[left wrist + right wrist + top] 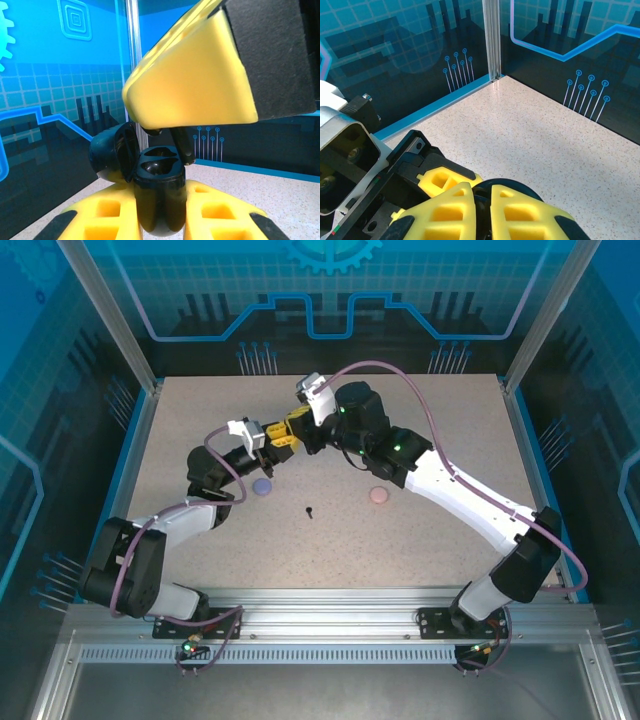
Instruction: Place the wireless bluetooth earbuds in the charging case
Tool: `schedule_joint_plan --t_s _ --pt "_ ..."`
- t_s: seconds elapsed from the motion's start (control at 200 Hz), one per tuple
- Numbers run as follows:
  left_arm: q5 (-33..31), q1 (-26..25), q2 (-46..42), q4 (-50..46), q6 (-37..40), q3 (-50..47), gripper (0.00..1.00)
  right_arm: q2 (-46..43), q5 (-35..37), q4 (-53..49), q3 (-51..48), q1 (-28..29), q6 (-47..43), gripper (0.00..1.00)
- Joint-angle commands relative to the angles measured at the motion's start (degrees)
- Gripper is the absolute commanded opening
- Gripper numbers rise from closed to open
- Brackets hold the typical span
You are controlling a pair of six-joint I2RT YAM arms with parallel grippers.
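The left gripper (pixel 160 212) is clenching the black charging case (pixel 160 192) by its lower body. It is holding the case upright and raised off the table (pixel 200 410), near the middle of the workspace. This low grip is leaving the upper face free. The lid (pixel 107 155) is hanging open to one side, and the two moulded sockets (pixel 157 161) are facing up towards the other arm.

The right gripper (pixel 482 194) is reaching in from above, with its fingers pinched nearly together on a black earbud (pixel 182 145). In the left wrist view the earbud is hanging below the yellow fingertip, over the socket on the side away from the lid. Whether it is already touching the socket is hard to tell, because the piece is dark against a dark case.

Holding the case in the air rather than resting it on the table is likely giving both arms freedom to align socket and earbud. Judged from this, the step in hand is seating the first black earbud. The next move is calling for a straight descent, with release only once the earbud is seated.

A second black earbud (pixel 310 511) is lying on the table, nearer the arm bases. A purple case (pixel 263 487) is sitting just beside the left arm's wrist. A pink case (pixel 378 496) is sitting beside the right forearm, well apart from the purple one.
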Motion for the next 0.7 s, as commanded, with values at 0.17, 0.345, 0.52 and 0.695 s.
schedule_joint_plan --t_s 0.17,0.345,0.52,0.695 --pt "1.50 -0.83 -2.40 -0.35 2.13 1.60 0.00 1.21 1.23 2.17 -0.04 -0.78 0.69 0.10" --pt "1.33 -0.88 -2.83 -0.88 2.40 1.76 0.00 0.95 1.65 2.00 -0.54 -1.00 0.79 0.08" --pt "1.35 -0.88 -3.21 -1.58 2.67 1.86 0.00 -0.09 1.86 2.25 -1.61 -1.17 0.66 0.08" --pt "1.08 -0.83 -3.78 -2.27 2.97 1.96 0.00 -0.20 0.79 1.14 -1.86 -1.13 -0.60 0.07"
